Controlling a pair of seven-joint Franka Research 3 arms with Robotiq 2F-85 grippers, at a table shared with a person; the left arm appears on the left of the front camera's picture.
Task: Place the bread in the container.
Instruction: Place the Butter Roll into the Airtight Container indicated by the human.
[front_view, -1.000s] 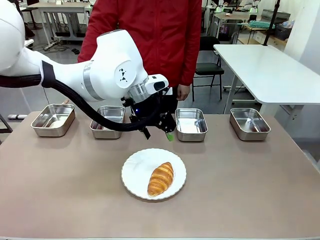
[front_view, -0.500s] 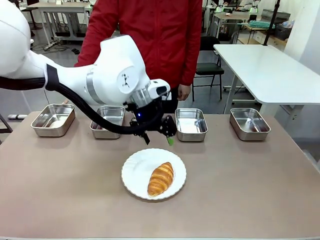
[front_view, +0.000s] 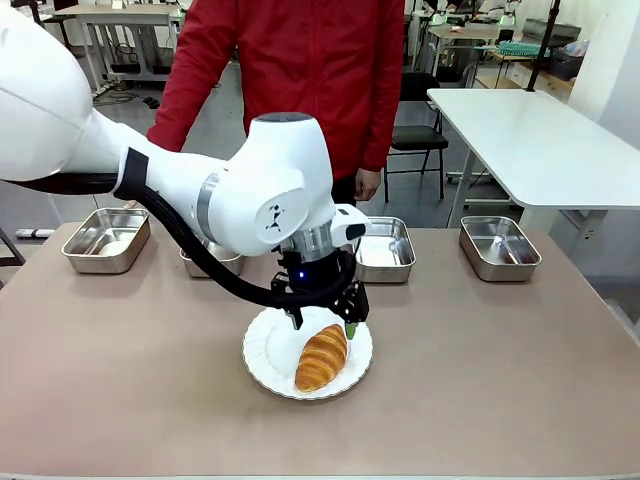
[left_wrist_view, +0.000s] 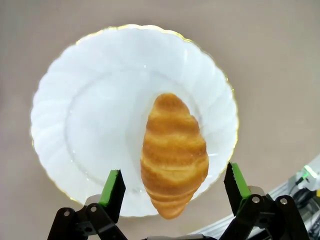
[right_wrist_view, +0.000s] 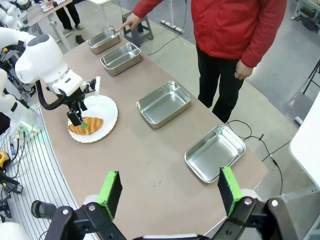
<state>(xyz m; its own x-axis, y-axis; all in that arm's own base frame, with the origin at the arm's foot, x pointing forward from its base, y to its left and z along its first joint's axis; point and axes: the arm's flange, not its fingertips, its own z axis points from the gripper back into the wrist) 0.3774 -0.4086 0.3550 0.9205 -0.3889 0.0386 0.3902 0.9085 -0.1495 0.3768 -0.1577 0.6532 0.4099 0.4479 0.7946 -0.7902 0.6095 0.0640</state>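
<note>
Our left gripper (front_view: 322, 325) hangs spread wide, a green pad (left_wrist_view: 111, 189) on either side of the bread (left_wrist_view: 174, 152), neither touching it. Whether the tips reach down to its level we cannot tell. The bread, ridged, golden and tapered at both ends, lies on a scalloped white plate (left_wrist_view: 90, 100) with a thin gilt rim. Our left arm (front_view: 230, 190) hides most of the second pan (front_view: 203, 264) in a row of four shallow steel ones with rounded corners. A person's finger (right_wrist_view: 123, 25) points at the end pan (right_wrist_view: 104, 40). Our right gripper (right_wrist_view: 168, 185) gapes empty, high over the table (right_wrist_view: 150, 160).
</note>
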